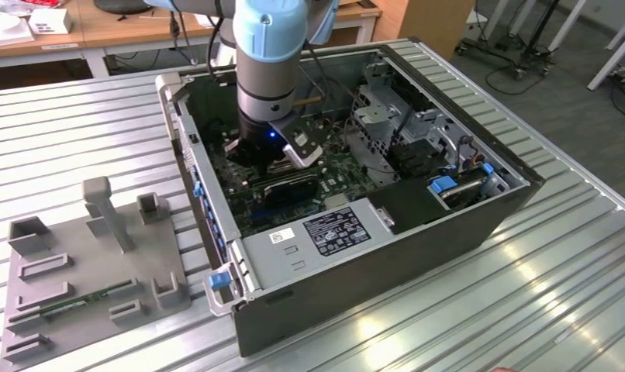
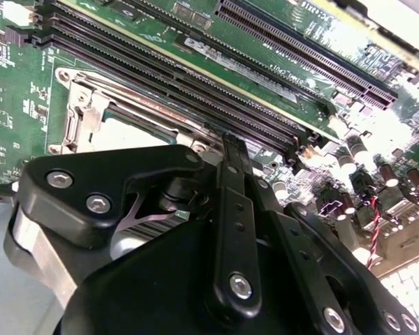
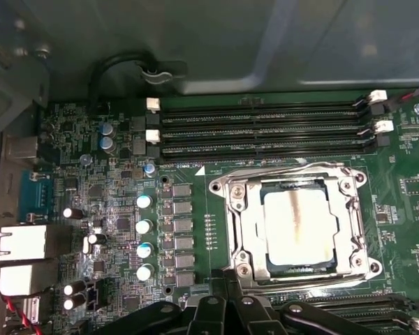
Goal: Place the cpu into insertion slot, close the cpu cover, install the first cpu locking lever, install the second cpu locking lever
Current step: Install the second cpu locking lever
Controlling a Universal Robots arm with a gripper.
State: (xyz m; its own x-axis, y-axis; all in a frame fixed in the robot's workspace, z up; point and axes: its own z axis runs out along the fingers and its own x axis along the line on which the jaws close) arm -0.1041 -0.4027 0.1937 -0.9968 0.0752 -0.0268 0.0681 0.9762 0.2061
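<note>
Cpu [image 3: 298, 227] is seen seated in insertion slot [image 3: 239, 234] w/ cpu cover [image 3: 349, 209] closed around it, at 12 o'clock just beyond gripper [image 3: 227, 307], which is shut and holding nothing.

The arm [image 1: 274, 54] is held upright, its wrist pointed straight down. The black pincer [image 2: 232, 150] is seen in both wrist views, its linkage drawn narrowly together.
</note>
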